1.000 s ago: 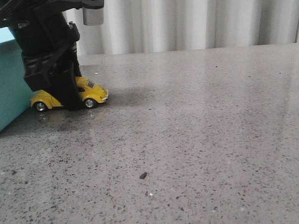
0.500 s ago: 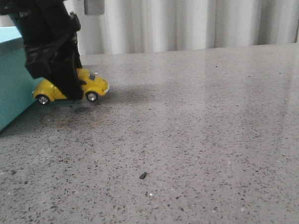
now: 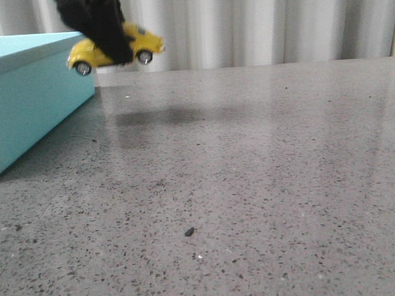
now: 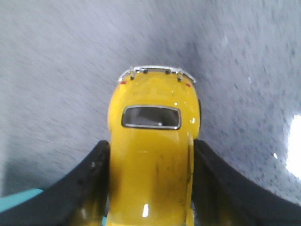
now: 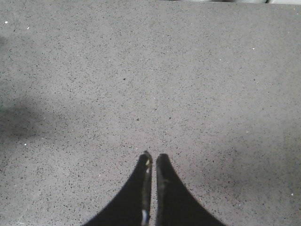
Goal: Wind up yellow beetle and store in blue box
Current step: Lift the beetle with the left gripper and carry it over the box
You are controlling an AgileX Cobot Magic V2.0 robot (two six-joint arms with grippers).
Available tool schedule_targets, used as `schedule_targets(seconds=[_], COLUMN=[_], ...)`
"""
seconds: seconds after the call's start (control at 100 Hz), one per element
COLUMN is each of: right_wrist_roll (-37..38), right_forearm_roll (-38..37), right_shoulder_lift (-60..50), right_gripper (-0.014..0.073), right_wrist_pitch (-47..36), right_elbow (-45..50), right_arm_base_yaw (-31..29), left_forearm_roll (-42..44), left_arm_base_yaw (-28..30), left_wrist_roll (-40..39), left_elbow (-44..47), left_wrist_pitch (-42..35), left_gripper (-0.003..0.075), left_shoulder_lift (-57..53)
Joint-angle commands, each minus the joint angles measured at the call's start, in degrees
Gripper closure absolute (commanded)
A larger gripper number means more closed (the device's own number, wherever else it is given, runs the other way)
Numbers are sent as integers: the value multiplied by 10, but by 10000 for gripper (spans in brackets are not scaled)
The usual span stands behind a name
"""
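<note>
Glossy yellow paint and chrome-like trim are being shown by the beetle (image 4: 151,155). A smooth matt finish is being shown by the box (image 3: 31,96), polished speckled stone by the table (image 3: 251,185).

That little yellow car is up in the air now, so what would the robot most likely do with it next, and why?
Probably carry it sideways, toward the robot's left, until it hangs over the blue box. The left gripper is shut on the yellow beetle, which is clear of the table at about the height of the box's top edge but just beside its far right corner, not above it.
</note>
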Motion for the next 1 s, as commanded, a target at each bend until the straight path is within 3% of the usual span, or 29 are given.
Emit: schedule_targets(seconds=[0.0,0.24,0.48,0.7,0.99], right_wrist_roll=[-5,-5,-5,-5,-5], right_forearm_roll=[2,2,2,2,2], right_shoulder_lift=[-14,-14,-14,-14,-14], right_gripper=[655,655,655,655,655], right_wrist_pitch=[-10,-10,-10,-10,-10], right_elbow=[-14,-14,-14,-14,-14], right_arm_base_yaw=[-1,-1,-1,-1,-1], left_forearm_roll=[-23,-16,104,117,104], left_arm_base_yaw=[-4,-3,4,69,171], left_wrist_roll=[-9,-33,-115,-164,-307], left_elbow=[-51,-157,-204,-204,-204], left_wrist_pitch=[-7,62,100,151,153], left_gripper=[650,650,650,652,652], left_shoulder_lift=[-28,-30,-50,-68,-74])
